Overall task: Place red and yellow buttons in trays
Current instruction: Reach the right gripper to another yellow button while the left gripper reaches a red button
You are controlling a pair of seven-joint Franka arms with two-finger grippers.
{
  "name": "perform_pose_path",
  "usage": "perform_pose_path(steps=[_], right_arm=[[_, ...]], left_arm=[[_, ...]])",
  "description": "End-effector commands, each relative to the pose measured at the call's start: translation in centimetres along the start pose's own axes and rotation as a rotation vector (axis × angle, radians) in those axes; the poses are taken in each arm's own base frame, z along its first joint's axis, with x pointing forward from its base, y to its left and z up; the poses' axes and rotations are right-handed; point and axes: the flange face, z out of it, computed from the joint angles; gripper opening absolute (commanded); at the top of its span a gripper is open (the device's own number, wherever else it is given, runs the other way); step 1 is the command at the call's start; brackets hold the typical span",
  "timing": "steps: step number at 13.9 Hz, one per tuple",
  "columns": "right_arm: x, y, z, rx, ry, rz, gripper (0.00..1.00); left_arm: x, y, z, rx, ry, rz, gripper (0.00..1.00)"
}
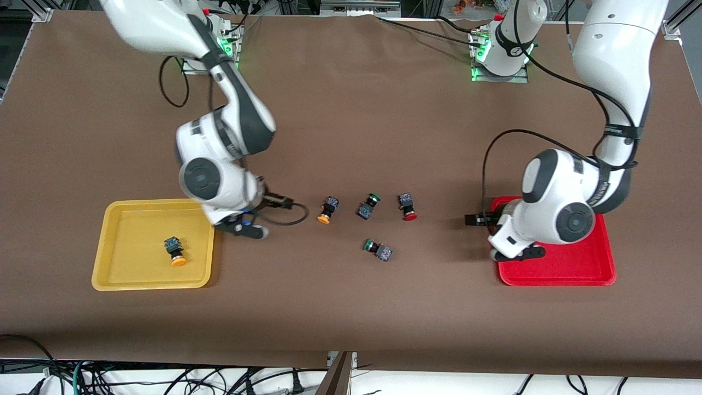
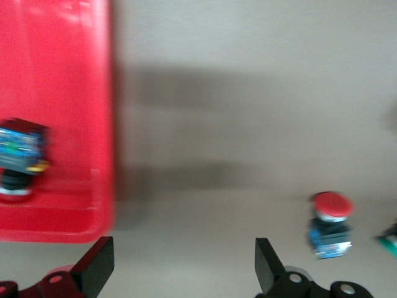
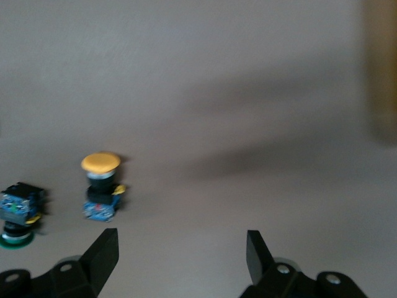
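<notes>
The yellow button (image 1: 326,209) lies just beside the spread, empty right gripper (image 1: 253,224), toward table centre; the left gripper (image 1: 496,237) is spread over the red tray (image 1: 554,272)

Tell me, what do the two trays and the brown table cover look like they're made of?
The yellow tray and red tray look like smooth moulded plastic: rounded corners, raised rims, a slight sheen. The table cover seems a matte brown sheet, perhaps paper or fabric; it gives no glare, and its exact material is hard to tell.

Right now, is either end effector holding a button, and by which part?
Neither. The left end effector is open over the red plastic tray's edge, and the right end effector is open beside the yellow plastic tray.
</notes>
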Motion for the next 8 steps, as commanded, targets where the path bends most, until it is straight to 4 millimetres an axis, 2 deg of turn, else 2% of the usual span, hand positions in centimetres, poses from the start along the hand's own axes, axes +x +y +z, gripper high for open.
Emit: perform_pose_path(steps=[1,5,7,8], right_arm=[[-1.8,-2.7,3.2,0.014,0.013,0.103,0.92],[-3.2,-5.7,6.6,0.094,0.011,0.193,0.92],[-4.9,-7.5,8.9,0.112,0.007,0.186,0.92],[-5.2,-7.8,9.8,0.115,0.010,0.201,0.92]], left_arm=[[-1.9,5.7,3.2,-0.016,0.018,-0.097,1.00],[-4.3,11.0,7.3,-0.020,0.036,-0.207,1.00],[-5.9,13.9,9.9,-0.035,0.058,-0.278,1.00],[-6.5,14.5,11.1,-0.040,0.065,-0.288,1.00]])
